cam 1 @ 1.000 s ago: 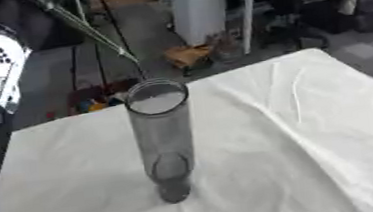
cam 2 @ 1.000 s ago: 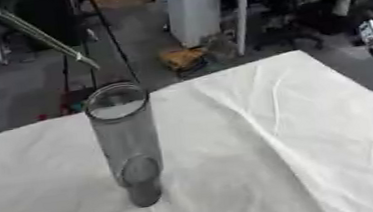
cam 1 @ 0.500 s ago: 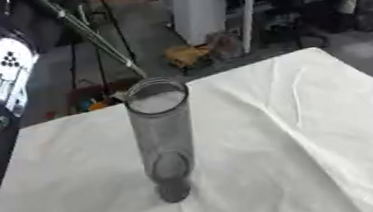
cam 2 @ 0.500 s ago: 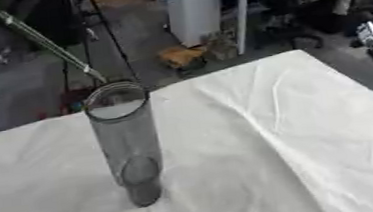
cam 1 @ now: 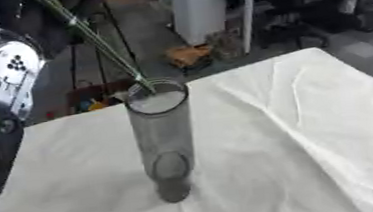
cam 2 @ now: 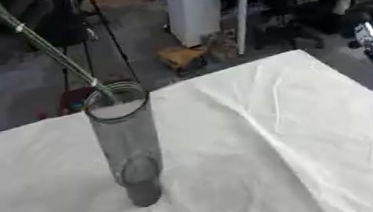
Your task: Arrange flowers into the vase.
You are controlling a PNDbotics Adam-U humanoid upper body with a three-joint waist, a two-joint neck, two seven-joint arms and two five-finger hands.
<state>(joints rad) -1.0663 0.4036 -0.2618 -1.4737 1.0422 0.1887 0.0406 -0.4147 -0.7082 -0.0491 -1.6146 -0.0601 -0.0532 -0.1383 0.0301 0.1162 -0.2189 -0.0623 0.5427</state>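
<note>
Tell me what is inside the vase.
Only the lower tip of the green stem sits just inside the rim of the vase. Below that the clear tube looks empty. The flower head is out of view.

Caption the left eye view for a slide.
Green flower stems angle down, tips at the rim of a tall clear vase on the white-clothed table.

Item count: one vase, one bundle of stems, one table.

One clear cylindrical vase (cam 1: 163, 141) is seen on one white-covered table (cam 1: 316, 133); one bundle of thin green stems (cam 1: 94, 35), number not discernible, is counted at its rim.
</note>
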